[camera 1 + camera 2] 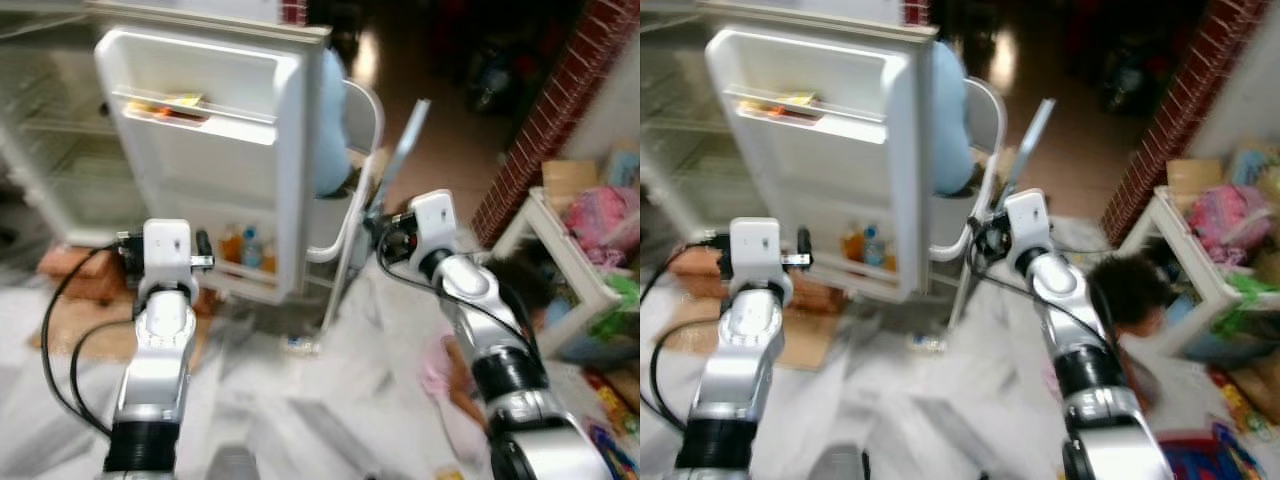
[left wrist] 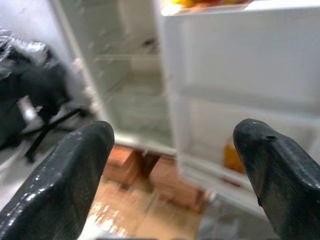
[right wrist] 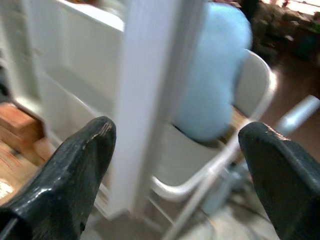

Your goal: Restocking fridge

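Observation:
The white fridge stands open, its wire-shelved inside (image 1: pixel 50 130) to the left and its door (image 1: pixel 210 170) swung toward me. Yellow and orange packets (image 1: pixel 170 105) lie on the door's upper shelf. Orange and blue bottles (image 1: pixel 245 248) stand on the lower door shelf. My left gripper (image 2: pixel 175 150) is raised in front of the door's lower half, open and empty. At the door's outer edge, my right gripper (image 3: pixel 175 150) is also open and empty, facing the chair.
A white folding chair (image 1: pixel 352 205) with a light blue cushion (image 1: pixel 332 130) stands just behind the door. Bricks (image 1: pixel 70 265) prop up the fridge, with cardboard (image 1: pixel 110 335) on the floor. A dark-haired person (image 1: pixel 520 285) is low beside my right arm. A white toy shelf (image 1: pixel 570 265) and a brick wall (image 1: pixel 550 120) close off the right.

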### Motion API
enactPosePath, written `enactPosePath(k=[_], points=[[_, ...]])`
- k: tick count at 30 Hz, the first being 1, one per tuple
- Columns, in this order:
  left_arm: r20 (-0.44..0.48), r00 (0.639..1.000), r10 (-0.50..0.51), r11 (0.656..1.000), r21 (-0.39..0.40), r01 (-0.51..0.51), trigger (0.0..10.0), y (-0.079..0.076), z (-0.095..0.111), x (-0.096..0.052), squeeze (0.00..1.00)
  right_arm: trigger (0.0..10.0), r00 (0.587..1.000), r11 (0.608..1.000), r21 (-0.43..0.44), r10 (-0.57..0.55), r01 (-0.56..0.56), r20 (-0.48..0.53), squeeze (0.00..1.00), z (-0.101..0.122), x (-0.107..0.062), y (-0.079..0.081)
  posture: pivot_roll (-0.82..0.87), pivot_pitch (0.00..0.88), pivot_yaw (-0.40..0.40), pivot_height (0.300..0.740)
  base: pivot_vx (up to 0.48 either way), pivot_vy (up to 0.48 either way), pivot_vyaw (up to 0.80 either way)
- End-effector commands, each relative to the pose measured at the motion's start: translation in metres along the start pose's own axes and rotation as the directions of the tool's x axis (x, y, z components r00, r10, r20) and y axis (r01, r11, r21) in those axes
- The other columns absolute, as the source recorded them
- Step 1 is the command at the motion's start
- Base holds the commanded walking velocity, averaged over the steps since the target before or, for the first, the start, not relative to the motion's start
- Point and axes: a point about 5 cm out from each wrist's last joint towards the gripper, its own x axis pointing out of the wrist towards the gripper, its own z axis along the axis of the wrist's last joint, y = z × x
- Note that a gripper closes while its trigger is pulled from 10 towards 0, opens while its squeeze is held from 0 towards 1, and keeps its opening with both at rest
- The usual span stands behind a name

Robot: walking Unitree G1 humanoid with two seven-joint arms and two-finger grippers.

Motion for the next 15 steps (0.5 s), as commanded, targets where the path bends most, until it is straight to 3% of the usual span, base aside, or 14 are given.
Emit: enactPosePath(k=[1,6,15], points=[[0.038,0.999,-0.011,1.000,-0.008,0.012,10.0,-0.0020,0.0101,0.0030,0.00,10.0,0.999,1.000,0.006,-0.027,0.027,0.017,0.00,0.0040,0.0005,-0.0055,0.10,0.000,-0.049,0.740,0.319,0.000,0.76],[0.044,0.999,-0.016,1.000,-0.013,0.017,10.0,-0.0025,0.0106,0.0021,0.00,10.0,0.999,0.999,0.006,-0.039,0.039,0.031,0.00,0.0055,0.0011,-0.0057,0.10,0.000,-0.052,0.740,0.410,0.000,0.68],[0.046,0.999,-0.014,1.000,-0.019,0.015,10.0,-0.0027,0.0104,0.0023,0.00,10.0,0.998,0.999,0.002,-0.048,0.048,0.034,0.00,0.0051,0.0026,-0.0057,0.10,0.000,-0.056,0.740,0.474,0.000,0.00]])
